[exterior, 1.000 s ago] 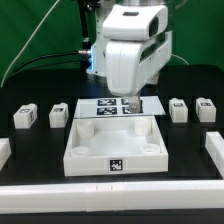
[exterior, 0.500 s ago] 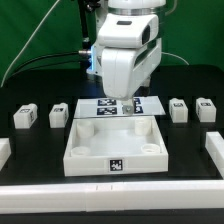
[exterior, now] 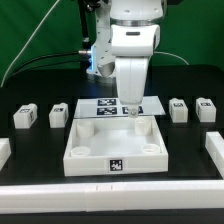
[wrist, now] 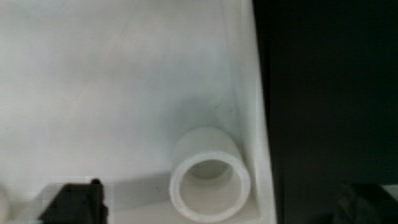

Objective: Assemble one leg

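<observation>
Your end effector, fingers spread and empty, has the nearest small white stubby plastic leg off toward the exterior view's right.

This is a robotics lab, with a bench set up as a fixed test rig. A white robot arm hangs over a black table, and a plain green backdrop stands beyond its gripper. Printed black-and-white square tags are everywhere: on the marker board just behind the gripper, on the front wall of the white tray under it, and on the small white blocks lined up to either side. White rails fence the table's edges.
</observation>
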You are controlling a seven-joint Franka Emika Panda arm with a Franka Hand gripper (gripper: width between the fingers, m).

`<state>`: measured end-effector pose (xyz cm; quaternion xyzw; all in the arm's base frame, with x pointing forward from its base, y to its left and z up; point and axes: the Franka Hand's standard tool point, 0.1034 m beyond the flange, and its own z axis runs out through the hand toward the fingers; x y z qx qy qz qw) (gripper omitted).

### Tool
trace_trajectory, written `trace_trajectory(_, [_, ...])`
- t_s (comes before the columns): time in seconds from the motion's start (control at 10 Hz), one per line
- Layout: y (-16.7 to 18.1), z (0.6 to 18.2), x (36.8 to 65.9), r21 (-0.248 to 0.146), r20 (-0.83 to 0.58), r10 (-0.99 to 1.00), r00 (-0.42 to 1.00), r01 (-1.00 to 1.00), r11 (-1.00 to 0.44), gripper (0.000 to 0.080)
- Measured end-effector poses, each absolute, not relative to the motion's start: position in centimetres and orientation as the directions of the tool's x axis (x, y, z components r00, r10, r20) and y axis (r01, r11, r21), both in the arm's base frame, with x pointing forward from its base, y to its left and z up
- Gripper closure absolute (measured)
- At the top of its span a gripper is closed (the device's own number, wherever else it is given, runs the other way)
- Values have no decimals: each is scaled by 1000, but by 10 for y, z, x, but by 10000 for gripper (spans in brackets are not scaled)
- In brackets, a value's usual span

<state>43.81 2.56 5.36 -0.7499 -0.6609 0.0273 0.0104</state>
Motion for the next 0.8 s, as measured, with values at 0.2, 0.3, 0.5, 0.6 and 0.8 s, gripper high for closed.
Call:
trace_trajectory(0.2, [21,45,428,-65,-34,999,34,997,-37,150])
trace_trajectory(0.3, [17,41,427,-74,-33,999,15,997,-17,150])
trace_trajectory(0.5, [9,32,426,-88,-30,1000,-1,996,-2,150])
trace_trajectory(0.6, [5,28,427,-92,-30,1000,8,996,-11,150])
trace_trajectory(0.8, [5,21,424,-105,-28,1000,13,994,-15,150])
